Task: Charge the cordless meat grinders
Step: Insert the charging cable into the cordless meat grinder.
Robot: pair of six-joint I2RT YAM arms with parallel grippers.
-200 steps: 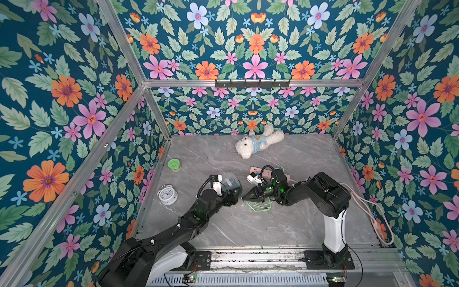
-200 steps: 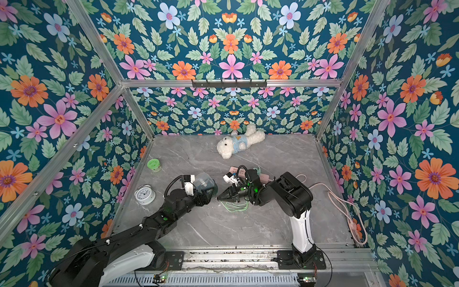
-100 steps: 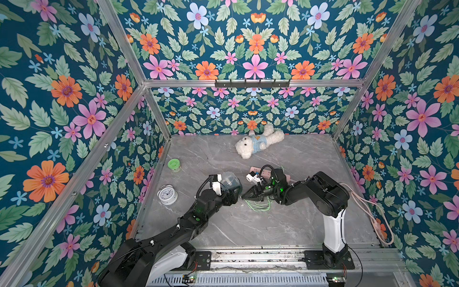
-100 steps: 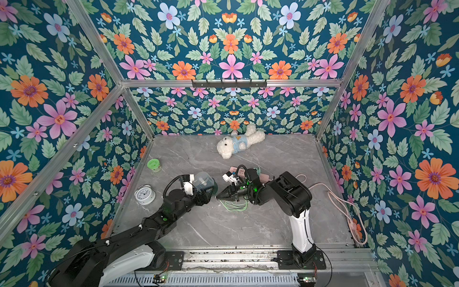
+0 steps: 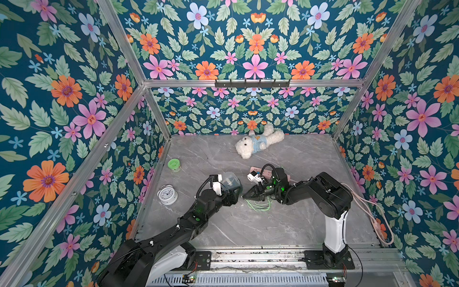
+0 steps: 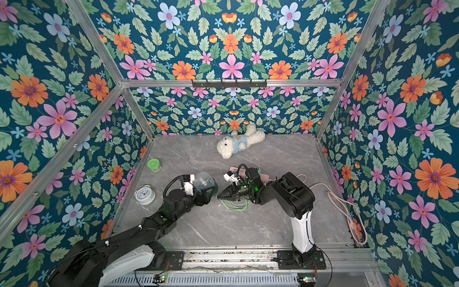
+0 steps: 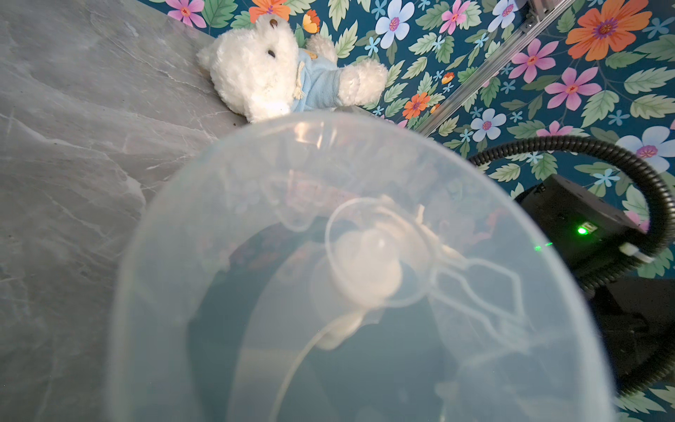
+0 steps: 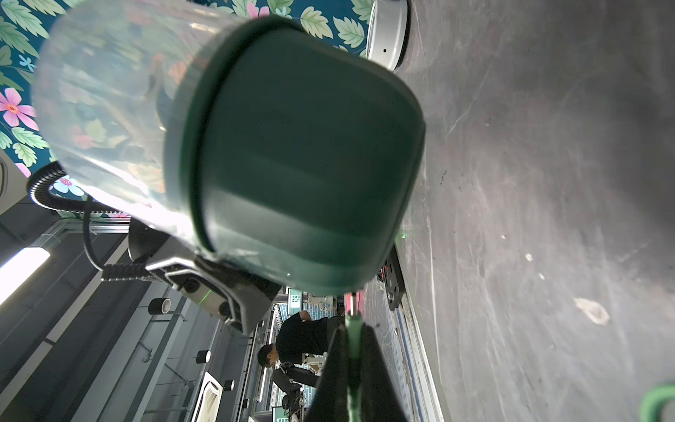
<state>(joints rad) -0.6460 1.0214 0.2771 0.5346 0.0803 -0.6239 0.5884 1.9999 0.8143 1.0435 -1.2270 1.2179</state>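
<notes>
Two grips: left jaws clamp the meat grinder (image 5: 230, 181), right jaws pinch a green plug (image 8: 353, 326) beside its base.

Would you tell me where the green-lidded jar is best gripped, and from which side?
Grip the green-lidded jar across its round lid rim, coming from above: it stands upright, lid up, close to the left wall, so a sideways approach looks cramped.

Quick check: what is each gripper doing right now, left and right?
Left gripper: closed on the meat grinder.
Right gripper: closed on the green cable, at its plug end.
</notes>
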